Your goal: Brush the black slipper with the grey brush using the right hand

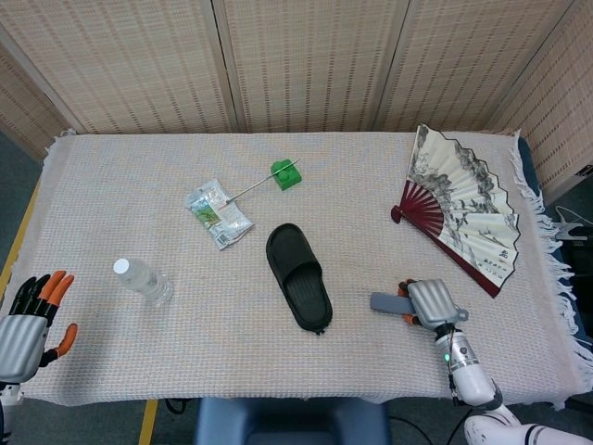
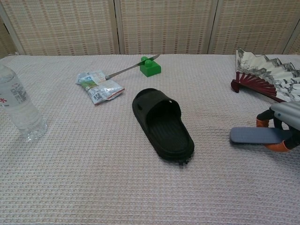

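Observation:
The black slipper (image 1: 298,276) (image 2: 162,123) lies open side up in the middle of the table. To its right is the grey brush (image 1: 384,302) (image 2: 253,135), its handle gripped by my right hand (image 1: 428,303) (image 2: 283,123) and its head pointing toward the slipper. In the chest view the brush rests on the cloth. A gap separates brush and slipper. My left hand (image 1: 31,318) hovers at the table's front left corner, fingers spread and holding nothing; only the head view shows it.
A clear water bottle (image 1: 143,279) (image 2: 18,108) stands front left. Behind the slipper lie a snack packet (image 1: 219,213) (image 2: 99,86), a green block (image 1: 286,173) (image 2: 150,66) and a thin metal rod (image 2: 126,70). A spread paper fan (image 1: 465,206) (image 2: 274,77) sits far right.

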Controlling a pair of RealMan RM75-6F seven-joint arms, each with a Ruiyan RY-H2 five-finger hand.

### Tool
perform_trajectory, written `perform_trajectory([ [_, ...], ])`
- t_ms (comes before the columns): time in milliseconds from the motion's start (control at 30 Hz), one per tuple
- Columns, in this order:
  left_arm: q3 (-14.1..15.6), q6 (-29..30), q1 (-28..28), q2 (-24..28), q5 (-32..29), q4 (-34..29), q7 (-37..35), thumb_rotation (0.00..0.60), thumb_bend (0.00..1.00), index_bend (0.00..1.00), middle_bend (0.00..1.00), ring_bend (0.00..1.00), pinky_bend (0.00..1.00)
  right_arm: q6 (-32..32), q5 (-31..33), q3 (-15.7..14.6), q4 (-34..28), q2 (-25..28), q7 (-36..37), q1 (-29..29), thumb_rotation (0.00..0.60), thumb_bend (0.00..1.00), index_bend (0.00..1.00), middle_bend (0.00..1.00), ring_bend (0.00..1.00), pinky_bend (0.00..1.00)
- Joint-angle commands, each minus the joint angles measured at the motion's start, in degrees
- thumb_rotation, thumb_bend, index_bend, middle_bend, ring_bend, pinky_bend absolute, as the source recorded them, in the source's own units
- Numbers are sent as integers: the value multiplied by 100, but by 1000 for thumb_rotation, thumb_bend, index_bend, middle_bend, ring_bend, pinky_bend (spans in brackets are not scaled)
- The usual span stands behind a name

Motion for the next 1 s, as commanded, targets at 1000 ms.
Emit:
perform_trajectory([
  [1000, 1, -71, -11, -32, -39, -21, 120, 600, 444, 0, 0, 0, 0, -328, 467, 823, -279, 575, 1497, 231, 600, 348, 835, 655, 673, 916],
])
